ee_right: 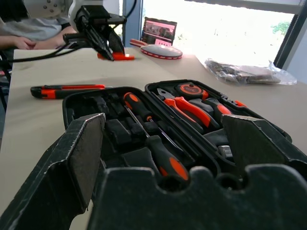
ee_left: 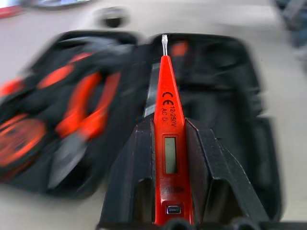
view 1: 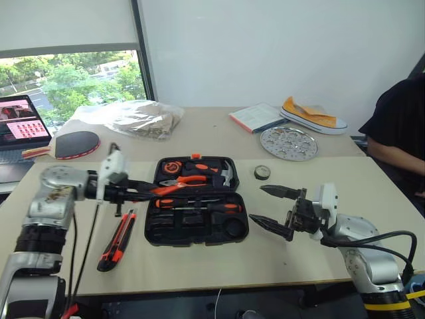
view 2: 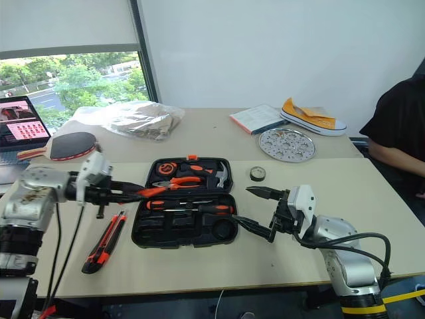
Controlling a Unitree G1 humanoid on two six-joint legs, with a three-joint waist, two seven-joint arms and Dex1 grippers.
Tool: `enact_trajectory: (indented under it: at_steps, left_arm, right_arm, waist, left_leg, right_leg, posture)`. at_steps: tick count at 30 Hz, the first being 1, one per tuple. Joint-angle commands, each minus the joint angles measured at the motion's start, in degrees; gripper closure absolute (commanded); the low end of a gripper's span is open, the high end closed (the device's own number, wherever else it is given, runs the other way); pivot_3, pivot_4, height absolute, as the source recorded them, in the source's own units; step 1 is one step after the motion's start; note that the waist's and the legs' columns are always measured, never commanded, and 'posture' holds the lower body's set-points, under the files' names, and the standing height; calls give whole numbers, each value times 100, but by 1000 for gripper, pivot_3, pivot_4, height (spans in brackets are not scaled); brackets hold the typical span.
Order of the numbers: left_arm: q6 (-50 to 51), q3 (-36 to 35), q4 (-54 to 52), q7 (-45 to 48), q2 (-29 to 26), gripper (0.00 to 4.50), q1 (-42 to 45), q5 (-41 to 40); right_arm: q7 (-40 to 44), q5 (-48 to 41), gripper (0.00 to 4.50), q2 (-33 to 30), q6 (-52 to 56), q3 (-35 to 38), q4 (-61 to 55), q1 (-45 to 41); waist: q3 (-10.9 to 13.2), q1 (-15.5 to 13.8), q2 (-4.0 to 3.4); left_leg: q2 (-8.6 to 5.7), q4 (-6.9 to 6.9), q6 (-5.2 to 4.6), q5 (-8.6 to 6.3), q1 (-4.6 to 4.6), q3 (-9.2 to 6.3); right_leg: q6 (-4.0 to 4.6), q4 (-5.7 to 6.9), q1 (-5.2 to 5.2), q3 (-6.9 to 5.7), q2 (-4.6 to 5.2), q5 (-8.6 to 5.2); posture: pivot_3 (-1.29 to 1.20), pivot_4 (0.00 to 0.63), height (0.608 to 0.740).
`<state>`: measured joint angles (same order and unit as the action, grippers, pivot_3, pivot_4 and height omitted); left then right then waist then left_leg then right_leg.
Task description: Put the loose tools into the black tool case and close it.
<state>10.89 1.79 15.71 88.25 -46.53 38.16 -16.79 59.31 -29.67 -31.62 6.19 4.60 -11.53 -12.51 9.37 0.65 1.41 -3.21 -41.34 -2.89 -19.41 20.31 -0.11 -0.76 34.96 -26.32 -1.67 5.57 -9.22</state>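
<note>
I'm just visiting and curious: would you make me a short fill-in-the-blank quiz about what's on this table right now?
1. The left gripper is shut on the thin ____ screwdriver.
2. The black tool case lies ____ on the table.
3. The utility knife lies on the table, ____ the case.
4. The right gripper has its fingers ____ and holds nothing.

Missing words: orange; open; outside; open

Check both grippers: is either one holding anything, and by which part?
The left gripper is shut on the thin orange screwdriver at its handle end, tip toward the open tool case. The right gripper is open and holds nothing.
</note>
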Motion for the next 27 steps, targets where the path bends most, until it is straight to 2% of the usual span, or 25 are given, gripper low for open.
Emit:
enact_trajectory:
  at_steps: [1,8,14,27]
  left_arm:
    - [106,430,-494,148,38,4050,41,120]
    - [-424,1151,83,53,408,4050,306,780]
    - [-785,1271,715,-309,639,4050,594,1190]
    - [-684,1292,990,-597,427,4050,424,1516]
  right_arm:
    - [-52,-176,0,-84,102,105,-442,152]
    - [-265,-246,0,-80,222,192,-831,556]
    - [-454,-258,0,-32,225,212,-1016,700]
    - [-534,-254,0,-1,206,131,-997,667]
  waist:
    - [0,8,-1]
    - [0,-7,-1]
    - [0,-39,-1]
    - [0,-55,-1]
  left_leg:
    - [3,0,0,0,-2,5]
    - [4,-13,-7,-3,-5,10]
    - [3,-31,-15,-8,-1,12]
    - [4,-33,-18,-9,-4,13]
  right_leg:
    - [0,0,0,8,-5,0]
    - [0,2,7,15,-11,0]
    - [-5,2,10,18,-12,2]
    - [-8,1,11,21,-13,3]
  posture:
    - [0,150,740]
    - [0,150,740]
    - [0,150,740]
    - [0,150,740]
